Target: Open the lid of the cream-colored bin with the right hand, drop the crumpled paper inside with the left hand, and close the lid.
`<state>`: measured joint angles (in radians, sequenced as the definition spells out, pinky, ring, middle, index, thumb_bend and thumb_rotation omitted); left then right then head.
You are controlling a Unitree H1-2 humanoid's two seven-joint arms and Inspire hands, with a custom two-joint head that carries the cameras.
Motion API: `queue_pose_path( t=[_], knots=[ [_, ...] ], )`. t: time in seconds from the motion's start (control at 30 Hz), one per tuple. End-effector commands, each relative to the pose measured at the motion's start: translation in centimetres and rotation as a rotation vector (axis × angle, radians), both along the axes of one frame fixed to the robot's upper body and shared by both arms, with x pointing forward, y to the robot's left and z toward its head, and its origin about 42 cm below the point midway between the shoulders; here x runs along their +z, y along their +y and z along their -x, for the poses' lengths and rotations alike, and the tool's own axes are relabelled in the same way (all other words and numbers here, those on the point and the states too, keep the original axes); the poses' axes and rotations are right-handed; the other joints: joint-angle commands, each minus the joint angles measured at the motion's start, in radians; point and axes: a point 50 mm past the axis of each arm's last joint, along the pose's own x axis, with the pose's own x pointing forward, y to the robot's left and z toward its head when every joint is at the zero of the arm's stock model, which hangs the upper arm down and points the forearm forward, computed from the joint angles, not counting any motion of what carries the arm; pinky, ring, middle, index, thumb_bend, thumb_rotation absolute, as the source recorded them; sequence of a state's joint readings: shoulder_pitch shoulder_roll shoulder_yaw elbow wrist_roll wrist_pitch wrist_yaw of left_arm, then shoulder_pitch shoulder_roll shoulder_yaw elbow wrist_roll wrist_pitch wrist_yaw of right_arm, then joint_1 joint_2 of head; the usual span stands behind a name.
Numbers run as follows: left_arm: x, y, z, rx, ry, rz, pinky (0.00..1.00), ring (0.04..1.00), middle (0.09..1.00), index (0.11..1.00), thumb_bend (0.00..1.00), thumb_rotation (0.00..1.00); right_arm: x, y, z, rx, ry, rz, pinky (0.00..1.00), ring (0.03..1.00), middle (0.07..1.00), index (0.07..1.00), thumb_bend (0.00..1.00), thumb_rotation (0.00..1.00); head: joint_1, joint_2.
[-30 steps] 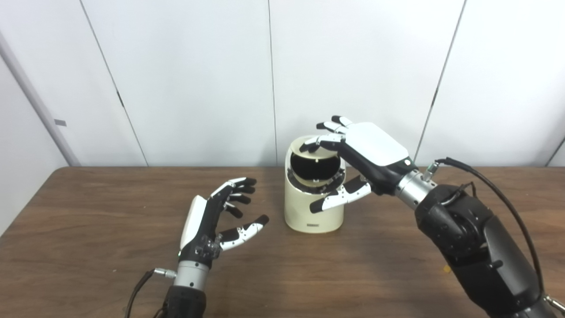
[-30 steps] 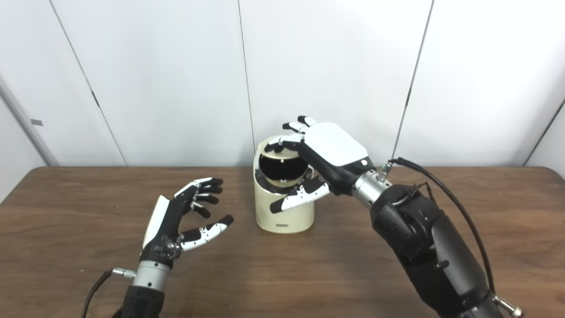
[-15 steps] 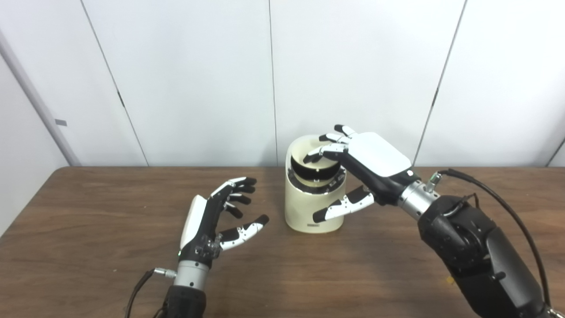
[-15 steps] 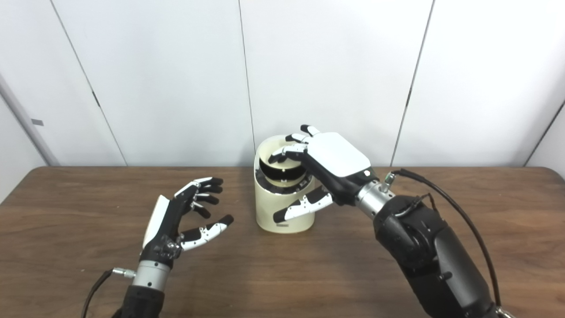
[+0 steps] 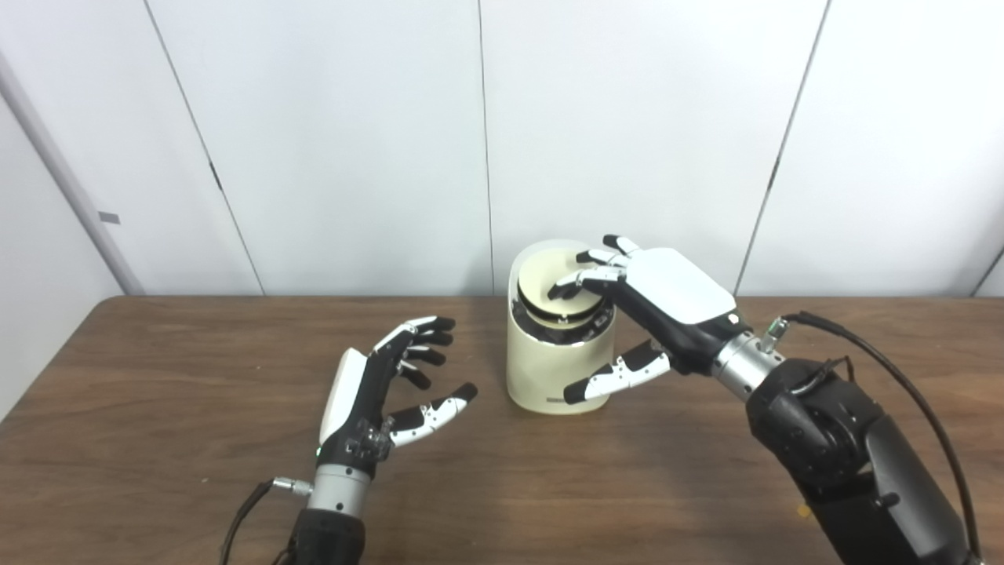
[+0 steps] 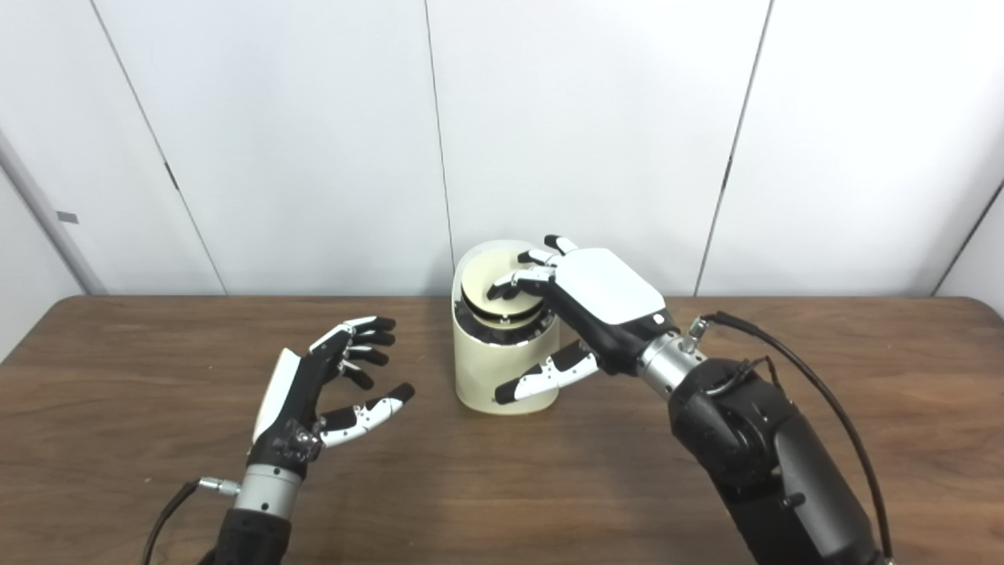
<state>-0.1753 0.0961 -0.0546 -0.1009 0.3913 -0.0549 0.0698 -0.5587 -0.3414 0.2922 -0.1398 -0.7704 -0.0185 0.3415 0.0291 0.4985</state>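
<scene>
A cream-colored bin (image 5: 545,369) stands upright near the middle of the brown table (image 5: 157,439). Its round lid (image 5: 553,284) lies nearly flat in the rim, with a thin dark gap at the front. My right hand (image 5: 667,302) reaches over the bin from the right, fingertips resting on the lid and thumb hanging in front of the bin's wall. It holds nothing. My left hand (image 5: 384,384) hovers open and empty to the left of the bin, palm turned toward it. No crumpled paper shows in either view.
White wall panels (image 5: 353,141) rise behind the table's far edge. A black cable (image 5: 886,361) loops off my right forearm. Bare tabletop lies to the left, right and front of the bin.
My right hand has lowered, pressing the lid from a steep tilt down to nearly flat in the rim. The dark opening has shrunk to a sliver. The left hand has stayed still.
</scene>
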Motion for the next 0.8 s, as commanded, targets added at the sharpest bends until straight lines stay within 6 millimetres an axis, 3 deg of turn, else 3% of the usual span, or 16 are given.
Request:
queue_pose_path(
  t=[0.0, 0.77],
  knots=[
    [1.74, -0.11, -0.07, -0.006, -0.072, 0.007, 0.49, 0.646, 0.719, 0.753, 0.63, 0.10, 1.59, -0.17, -0.33, -0.010, -0.047, -0.015, 1.00, 0.912, 0.745, 0.752, 0.75, 0.56, 0.000, 0.001],
    [2.23, -0.55, 0.26, -0.012, -0.068, 0.016, 0.49, 0.646, 0.721, 0.750, 0.63, 0.10, 0.70, 0.07, -0.48, 0.020, -0.008, 0.080, 0.98, 0.909, 0.745, 0.745, 0.75, 0.58, 0.016, 0.042]
  ],
)
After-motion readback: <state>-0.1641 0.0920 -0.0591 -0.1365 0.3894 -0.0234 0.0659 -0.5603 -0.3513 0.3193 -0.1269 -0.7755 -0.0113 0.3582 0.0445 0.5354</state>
